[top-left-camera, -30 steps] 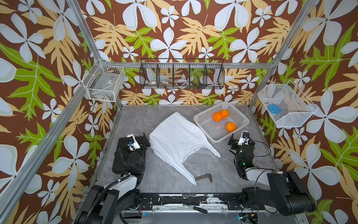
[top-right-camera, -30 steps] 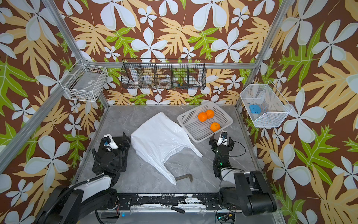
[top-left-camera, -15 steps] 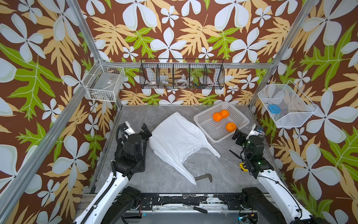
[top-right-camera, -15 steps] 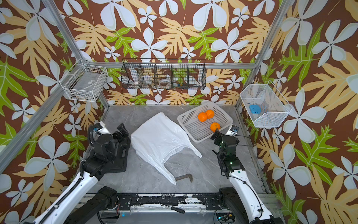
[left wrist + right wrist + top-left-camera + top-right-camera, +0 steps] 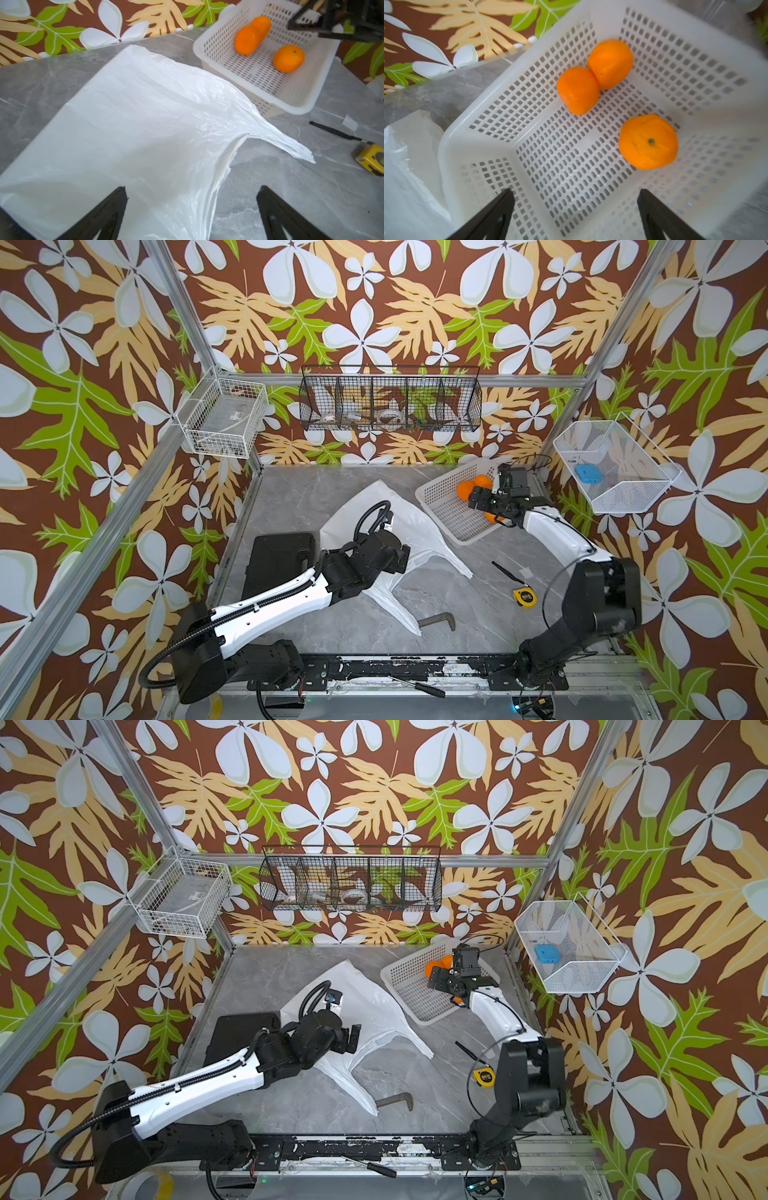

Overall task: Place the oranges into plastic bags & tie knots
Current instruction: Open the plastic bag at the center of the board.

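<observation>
Fingers (image 5: 108, 212) of the left gripper (image 5: 192, 188) stand spread wide and empty over the near end of the flat plastic bag (image 5: 135, 124). Those of the right gripper (image 5: 575, 191), equally spread, hang over the white basket (image 5: 446, 145). Beyond their tips lie the oranges (image 5: 648, 141), one alone nearer and two touching farther back.

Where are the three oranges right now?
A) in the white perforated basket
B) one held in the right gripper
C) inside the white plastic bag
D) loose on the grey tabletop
A: all three oranges lie on the floor of the white perforated basket; the plastic bag lies flat beside it.
</observation>
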You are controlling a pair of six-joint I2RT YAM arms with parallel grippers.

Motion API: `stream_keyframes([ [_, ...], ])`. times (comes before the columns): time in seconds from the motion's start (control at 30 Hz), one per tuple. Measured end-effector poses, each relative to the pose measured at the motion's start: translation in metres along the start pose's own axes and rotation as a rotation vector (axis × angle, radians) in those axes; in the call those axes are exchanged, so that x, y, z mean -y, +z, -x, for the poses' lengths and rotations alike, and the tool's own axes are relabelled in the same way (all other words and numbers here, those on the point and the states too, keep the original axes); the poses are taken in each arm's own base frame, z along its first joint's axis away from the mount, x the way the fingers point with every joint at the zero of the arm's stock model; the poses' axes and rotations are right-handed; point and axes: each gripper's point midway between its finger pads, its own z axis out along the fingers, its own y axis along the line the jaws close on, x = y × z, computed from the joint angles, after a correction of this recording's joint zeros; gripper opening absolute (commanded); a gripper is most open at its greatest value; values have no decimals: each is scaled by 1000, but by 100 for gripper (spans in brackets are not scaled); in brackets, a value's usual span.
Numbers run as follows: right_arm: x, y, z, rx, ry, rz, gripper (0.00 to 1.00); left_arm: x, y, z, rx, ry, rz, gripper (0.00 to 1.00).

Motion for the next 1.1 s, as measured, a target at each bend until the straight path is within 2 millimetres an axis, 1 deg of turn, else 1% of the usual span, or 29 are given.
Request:
stream_keyframes([
  [0.1,3,35,8,-40,17,3,99,11,11,-14,-39,38,2,100],
  [0.2,2,66,11,-76,26,12,98,22,26,-24,-80,78,18,100],
  [0.3,-1,87,7,-115,48,45,98,36,39,-32,-108,132,45,100],
  [0.37,-2,97,5,-130,60,59,98,43,47,-39,-129,177,67,100],
  [0.43,-5,104,5,-141,72,77,97,46,54,-47,-152,214,84,100],
  [0.5,-6,112,6,-146,90,86,95,45,60,-53,-171,238,109,100],
  [0.6,-6,122,9,-146,98,94,92,44,66,-55,-179,264,135,100],
  [0.67,-6,129,12,-144,101,100,88,46,70,-56,-185,282,142,100],
  [0.77,-7,137,15,-143,106,110,76,48,78,-56,-191,306,162,100],
  [0.87,-7,137,18,-138,116,111,64,45,84,-59,-204,344,194,99],
  [0.97,-8,137,19,-134,114,113,58,43,91,-65,-222,394,229,96],
  [1.1,-7,138,15,-143,116,111,57,39,99,-70,-246,449,270,97],
])
